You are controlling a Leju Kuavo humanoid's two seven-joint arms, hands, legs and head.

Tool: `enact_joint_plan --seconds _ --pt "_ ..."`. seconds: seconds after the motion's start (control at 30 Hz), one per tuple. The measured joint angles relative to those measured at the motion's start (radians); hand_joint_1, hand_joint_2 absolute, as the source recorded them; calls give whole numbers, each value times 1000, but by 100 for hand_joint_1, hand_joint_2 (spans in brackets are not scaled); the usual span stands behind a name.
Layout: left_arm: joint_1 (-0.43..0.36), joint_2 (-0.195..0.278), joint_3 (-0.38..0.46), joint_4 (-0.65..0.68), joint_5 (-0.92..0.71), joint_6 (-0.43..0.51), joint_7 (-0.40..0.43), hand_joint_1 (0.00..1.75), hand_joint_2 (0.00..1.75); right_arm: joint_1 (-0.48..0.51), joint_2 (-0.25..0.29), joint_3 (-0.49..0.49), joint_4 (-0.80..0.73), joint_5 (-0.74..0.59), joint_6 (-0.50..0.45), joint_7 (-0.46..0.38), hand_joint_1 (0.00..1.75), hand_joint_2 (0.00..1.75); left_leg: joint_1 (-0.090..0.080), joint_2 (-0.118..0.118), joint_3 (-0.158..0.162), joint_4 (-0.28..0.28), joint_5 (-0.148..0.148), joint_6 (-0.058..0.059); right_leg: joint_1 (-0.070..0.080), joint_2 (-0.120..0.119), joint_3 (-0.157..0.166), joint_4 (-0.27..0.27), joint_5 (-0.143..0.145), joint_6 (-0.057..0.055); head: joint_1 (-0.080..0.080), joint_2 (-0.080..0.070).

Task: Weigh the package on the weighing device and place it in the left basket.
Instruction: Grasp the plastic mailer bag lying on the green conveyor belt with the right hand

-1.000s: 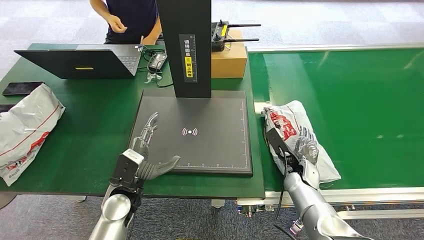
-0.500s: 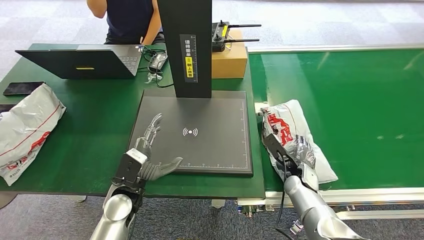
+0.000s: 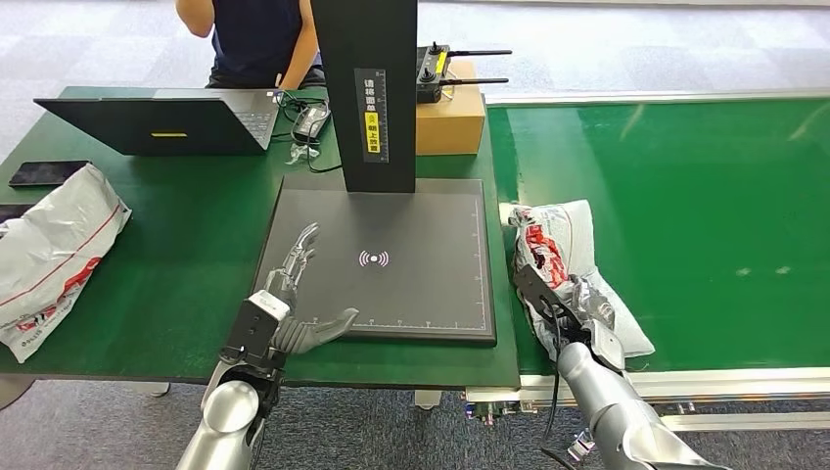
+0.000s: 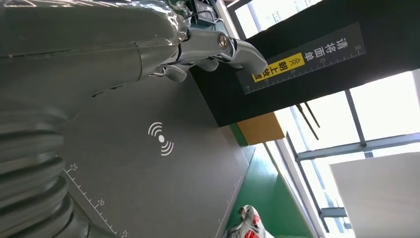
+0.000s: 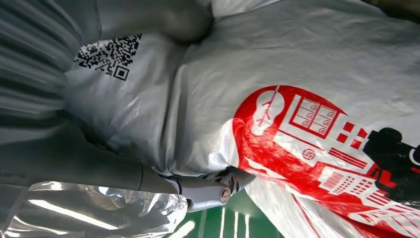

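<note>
- The package, a soft white-grey plastic mailer bag (image 3: 573, 269) printed with a red building graphic, lies on the green conveyor belt (image 3: 685, 196) just beside the right edge of the dark square weighing platform (image 3: 391, 259), not yet on it.
- The right hand (image 3: 573, 304) is closed on the bag's near end; in the right wrist view the thumb (image 5: 163, 17) presses into the plastic beside a printed QR code (image 5: 106, 54) and the fingers (image 5: 208, 191) curl under the bunched film, so it appears to hold the bag, though how firm that hold is cannot be told.
- The left hand (image 3: 294, 294) hovers above the platform's near-left corner, fingers spread and holding nothing.
- To do this step well: lift the bag clear of the platform's raised edge, carry it toward the white wireless mark (image 3: 373, 258) at the centre, and set it down flat; the limp film may sag or slip, so the hold should be kept low and snug.
- The left hand should stay clear of the platform, or it could spoil the reading.
- The black upright post (image 3: 364, 88) carries a yellow label and a ruled scale with Chinese characters, too small to read surely; scale numbers 20 and 25 edge the platform in the left wrist view.
</note>
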Motion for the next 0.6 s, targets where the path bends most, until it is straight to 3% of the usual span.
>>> enact_joint_plan --seconds 0.33,0.6 --pt "5 2 5 -11 0 0 1 0 175 -1 -2 -4 -3 12 -56 -29 162 175 0 0 1 0 0 0 0 0 1 0 0 0 0 0" --pt "10 2 10 -26 -12 -6 2 0 175 42 -2 -3 -59 99 -304 -35 159 175 0 0 -2 0 0 0 0 1 -3 0 0 0 0 0"
